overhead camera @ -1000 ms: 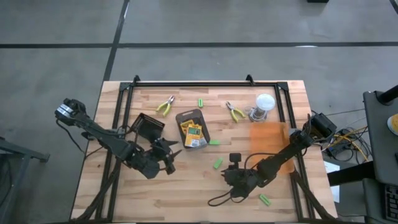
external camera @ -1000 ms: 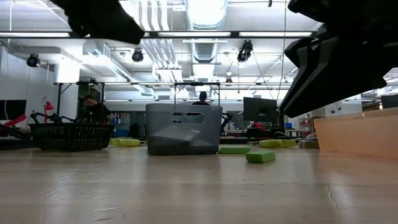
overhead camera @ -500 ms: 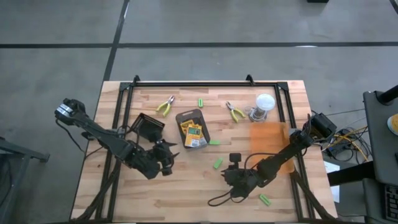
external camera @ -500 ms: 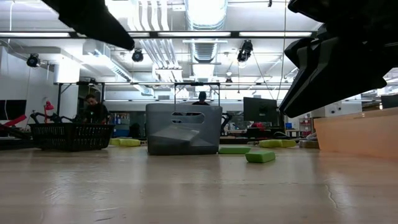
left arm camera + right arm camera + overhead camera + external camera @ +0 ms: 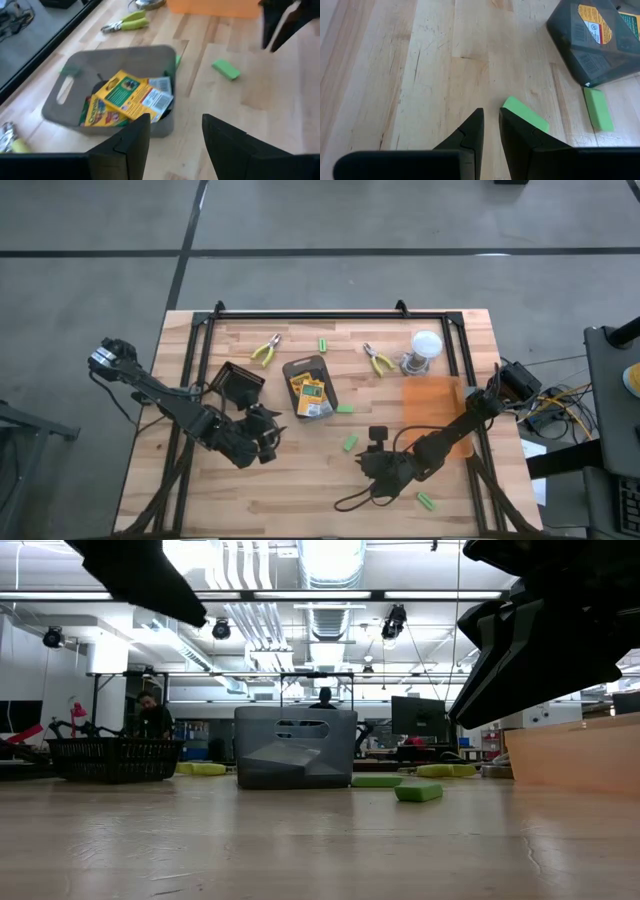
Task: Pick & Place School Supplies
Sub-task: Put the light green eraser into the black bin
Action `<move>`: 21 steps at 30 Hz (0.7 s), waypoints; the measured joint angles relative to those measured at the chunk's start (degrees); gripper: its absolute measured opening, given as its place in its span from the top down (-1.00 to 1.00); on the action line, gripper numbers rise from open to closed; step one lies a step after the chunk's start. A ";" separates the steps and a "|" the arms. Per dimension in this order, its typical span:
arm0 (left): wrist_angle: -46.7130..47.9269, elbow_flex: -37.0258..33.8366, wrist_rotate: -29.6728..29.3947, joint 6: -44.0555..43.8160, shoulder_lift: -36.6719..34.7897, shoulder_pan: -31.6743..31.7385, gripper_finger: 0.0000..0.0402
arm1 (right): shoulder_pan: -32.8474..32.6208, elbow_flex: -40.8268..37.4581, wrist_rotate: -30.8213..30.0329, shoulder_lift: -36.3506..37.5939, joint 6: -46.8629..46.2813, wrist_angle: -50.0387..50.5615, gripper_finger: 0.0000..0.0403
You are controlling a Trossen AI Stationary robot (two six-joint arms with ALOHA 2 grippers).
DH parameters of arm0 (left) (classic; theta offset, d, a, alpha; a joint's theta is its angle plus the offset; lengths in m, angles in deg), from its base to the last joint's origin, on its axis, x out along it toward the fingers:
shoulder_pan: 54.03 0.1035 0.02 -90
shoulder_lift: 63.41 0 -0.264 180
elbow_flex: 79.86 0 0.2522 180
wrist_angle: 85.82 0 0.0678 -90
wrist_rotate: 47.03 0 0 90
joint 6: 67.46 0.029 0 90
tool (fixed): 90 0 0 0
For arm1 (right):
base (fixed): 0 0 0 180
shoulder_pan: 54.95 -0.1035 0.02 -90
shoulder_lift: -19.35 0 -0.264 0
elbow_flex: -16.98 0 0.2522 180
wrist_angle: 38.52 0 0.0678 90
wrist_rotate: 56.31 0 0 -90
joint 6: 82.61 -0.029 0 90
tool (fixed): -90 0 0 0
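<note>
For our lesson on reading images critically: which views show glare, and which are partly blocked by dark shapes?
Low view: ceiling lights glare white, and dark arm silhouettes block both upper corners. Left wrist view: the left gripper fills the bottom, slightly soft. High view: even light, faint shadows on the table.

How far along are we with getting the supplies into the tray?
Done: the crayon boxes lie in the grey tray. In hand: nothing. The left gripper hangs open and empty facing the tray; the right gripper is nearly shut and empty over a green stick. Left: four green sticks and both pliers on the table.
</note>
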 joint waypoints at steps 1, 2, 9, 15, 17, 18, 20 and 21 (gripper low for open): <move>1.09 -0.02 -0.32 -0.64 0.00 0.01 0.07 | 0.00 0.00 0.00 0.00 0.00 -0.02 0.72; 2.02 -0.04 -0.49 -1.42 0.00 0.12 0.07 | 0.00 0.00 0.00 0.00 0.00 -0.02 0.72; 8.19 0.06 -0.21 -9.64 0.00 0.52 0.07 | 0.00 0.00 0.00 0.00 0.00 -0.02 0.72; 13.75 0.07 -0.06 -24.51 0.00 0.92 0.07 | 0.00 0.00 0.00 0.00 0.00 -0.01 0.72; 17.71 0.60 1.04 -30.68 -0.22 1.03 0.07 | 0.00 0.00 0.00 0.00 -0.01 -0.02 0.72; 20.19 1.16 2.25 -34.24 -0.42 1.19 0.07 | 0.02 0.00 0.00 0.00 -0.03 0.00 0.72; 25.80 2.62 4.30 -40.93 -0.74 1.29 0.07 | 0.02 0.00 0.00 0.00 -0.02 -0.02 0.72; 28.31 3.17 4.80 -43.47 -0.82 1.29 0.07 | 0.00 0.00 0.00 0.00 -0.01 0.00 0.72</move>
